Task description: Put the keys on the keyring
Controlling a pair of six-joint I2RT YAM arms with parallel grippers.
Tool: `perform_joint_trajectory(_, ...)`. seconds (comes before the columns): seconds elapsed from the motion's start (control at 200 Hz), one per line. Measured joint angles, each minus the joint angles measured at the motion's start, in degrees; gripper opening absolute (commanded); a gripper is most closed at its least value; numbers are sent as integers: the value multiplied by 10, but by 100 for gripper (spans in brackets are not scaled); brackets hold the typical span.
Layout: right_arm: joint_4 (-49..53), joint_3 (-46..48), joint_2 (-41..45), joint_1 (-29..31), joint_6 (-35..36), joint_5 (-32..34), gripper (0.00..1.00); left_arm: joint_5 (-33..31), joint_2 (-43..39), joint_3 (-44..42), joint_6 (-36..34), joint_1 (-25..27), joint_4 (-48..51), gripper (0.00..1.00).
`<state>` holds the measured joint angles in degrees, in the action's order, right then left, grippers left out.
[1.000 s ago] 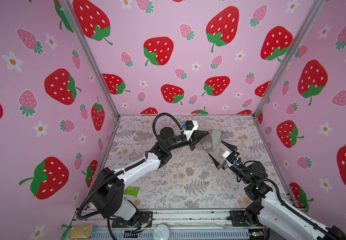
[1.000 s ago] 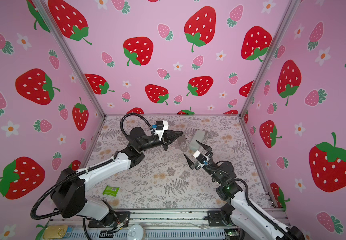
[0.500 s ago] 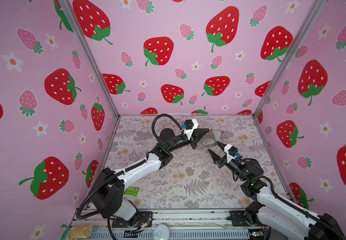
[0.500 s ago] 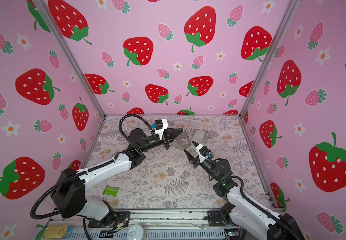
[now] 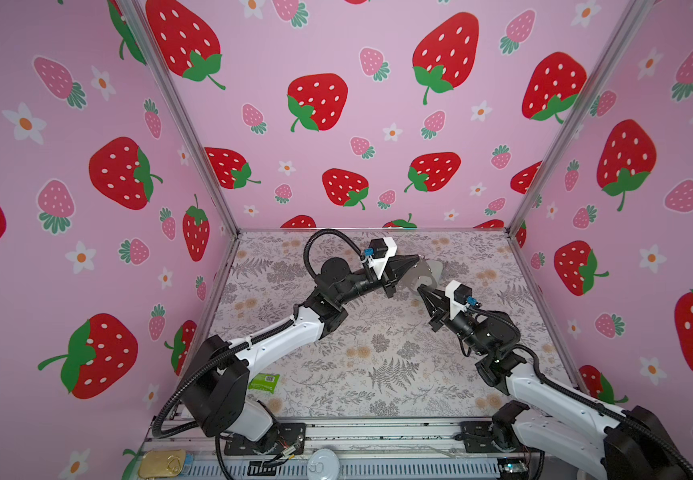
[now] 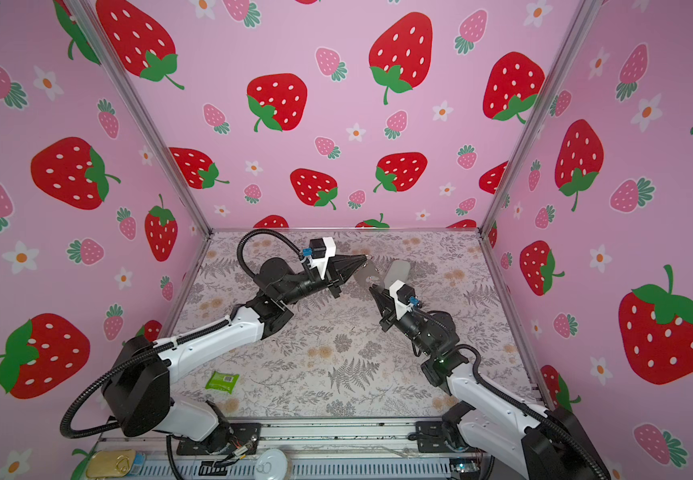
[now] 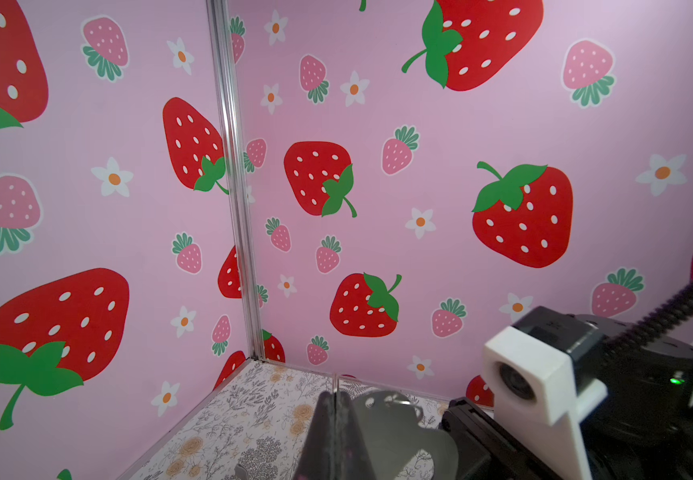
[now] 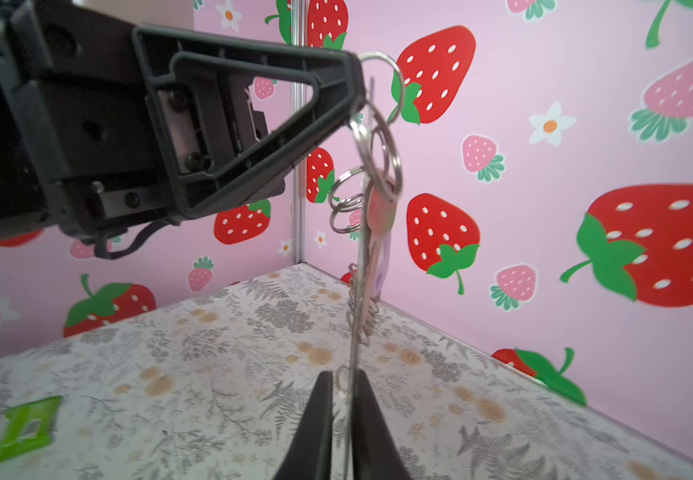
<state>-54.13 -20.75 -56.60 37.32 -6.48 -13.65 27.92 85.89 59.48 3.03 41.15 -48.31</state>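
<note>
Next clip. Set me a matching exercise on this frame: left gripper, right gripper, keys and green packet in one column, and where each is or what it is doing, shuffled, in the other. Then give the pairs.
Column 1
1. left gripper
2. right gripper
3. keys
4. green packet

Column 2
A. lies on the table, far from both grippers
B. shut on the lower edge of the keyring
C. hang from the silvery rings, off the table
D. shut on the keyring's upper end, holding it in the air

Pairs: 1-D, 2-B, 3-C, 4-A
</note>
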Motion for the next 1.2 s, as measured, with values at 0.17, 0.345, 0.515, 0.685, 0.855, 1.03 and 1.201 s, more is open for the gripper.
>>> perform_joint_trajectory(0.17,40,-15,11,-3,-12,-3,0,-30,0,-6,-3,2,-4,0)
perform_joint_trajectory(0.345,150,-55,13,-3,-43,-19,0,-87,0,-40,-2,3,-21,13)
perform_joint_trajectory(0.515,243,-121,-3,-3,-110,-45,0,-140,0,-76,14,2,-24,54)
perform_joint_trajectory(0.685,340,-189,-36,-3,-173,-58,0,-199,-3,-114,17,-5,-22,60)
perform_joint_trajectory(0.855,444,-252,-103,-3,-204,-81,0,-226,-38,-148,5,-36,10,61)
perform_joint_trajectory(1.03,571,-327,-193,-12,-216,-96,0,-216,-82,-157,-22,-75,66,60)
perform_joint_trajectory(1.201,650,-379,-248,-29,-251,-102,0,-145,-105,-160,-79,-85,153,59)
